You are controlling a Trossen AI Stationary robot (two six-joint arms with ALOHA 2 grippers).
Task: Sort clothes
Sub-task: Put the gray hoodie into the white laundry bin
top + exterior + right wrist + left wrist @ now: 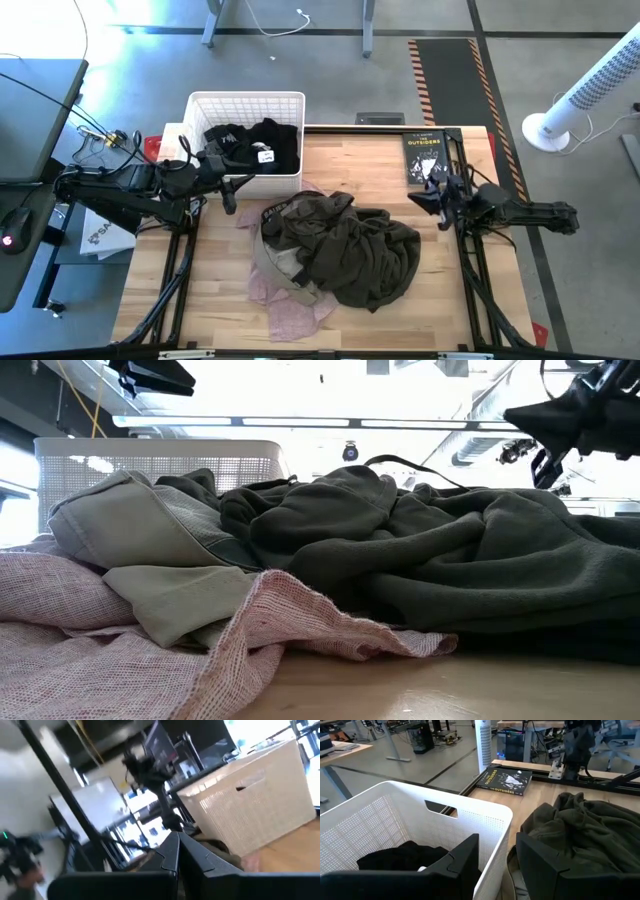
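A pile of clothes lies mid-table: a dark olive-brown garment [350, 245] [450, 560] on top, a khaki one [268, 262] [140, 530] and a pale pink one [290, 315] [100, 640] under it. Black clothes [255, 145] [402, 857] lie in the white basket [200, 105]. My left gripper [226, 188] [497, 865] is open and empty, above the middle of the basket's near wall, one finger over the inside and one outside. My right gripper [428, 195] [178, 850] is shut and empty, raised at the table's right, near the book.
A black paperback book [425, 155] [505, 780] lies at the table's far right. The white perforated basket stands at the far left corner. Bare wood shows at the table's near right [450, 300]. A white fan [585, 90] stands on the floor beyond the table's right edge.
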